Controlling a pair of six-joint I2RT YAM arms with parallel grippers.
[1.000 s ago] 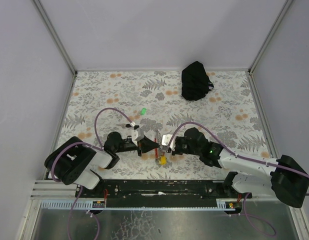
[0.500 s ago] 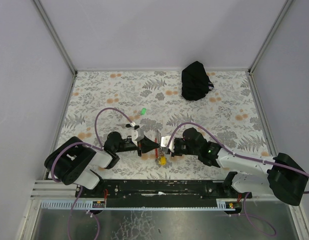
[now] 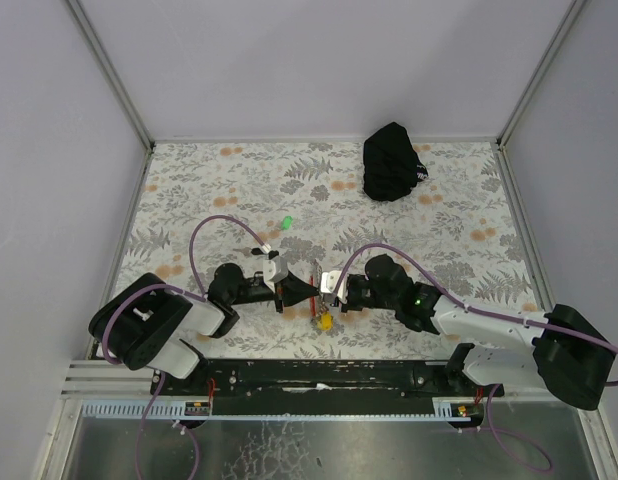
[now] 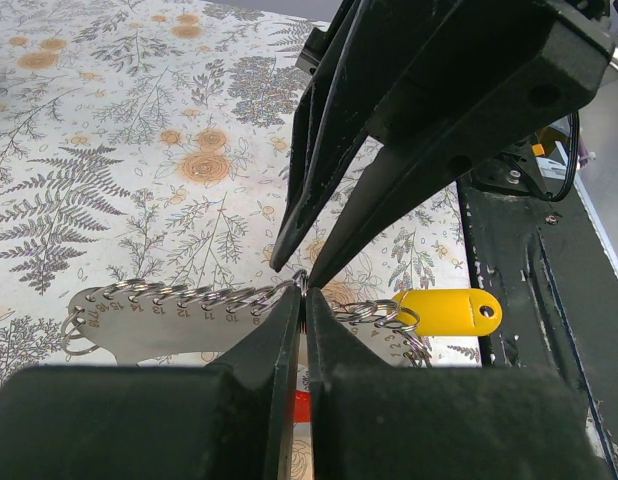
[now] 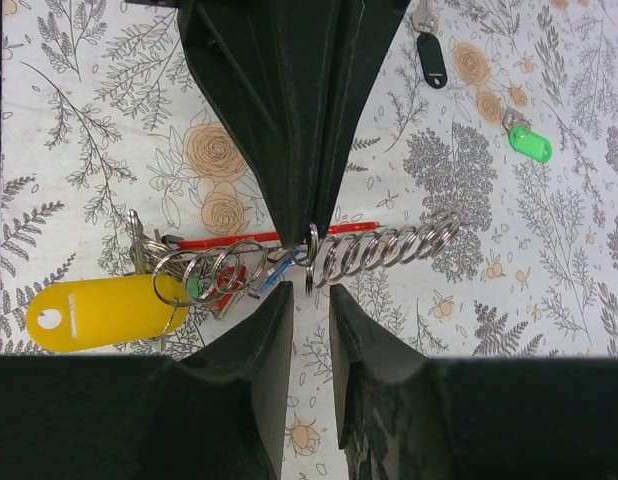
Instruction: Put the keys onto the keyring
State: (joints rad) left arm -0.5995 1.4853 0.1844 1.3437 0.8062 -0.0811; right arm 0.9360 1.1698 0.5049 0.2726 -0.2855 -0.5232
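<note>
Down at the near edge of the table point(image 3: 189, 200) the two arms meet nose to nose over the keyring point(image 5: 239, 268). The left pincer point(image 4: 302, 300) is clamped tight on one silvery ring point(image 5: 311, 262) of the bunch, holding it edge-up. The right pincer point(image 5: 311, 290) faces it from the other side with its jaws a narrow gap apart. That same ring stands right at the gap, and neither finger looks pressed against it.

A coil of linked rings point(image 5: 389, 250) trails off one side of the held ring. The yellow tag point(image 5: 99, 312) lies flat on the other side, and the thin red strap point(image 5: 229, 240) runs beneath. A sliver of blue point(image 5: 279, 268) shows among the rings. I cannot tell what it belongs to.

The green key point(image 5: 530, 143) lies loose on the cloth, well apart from the bunch and further out from the arms. A small black oblong tag point(image 5: 430, 60) lies near it. A black crumpled bundle point(image 3: 392, 160) sits at the far side of the table.
</note>
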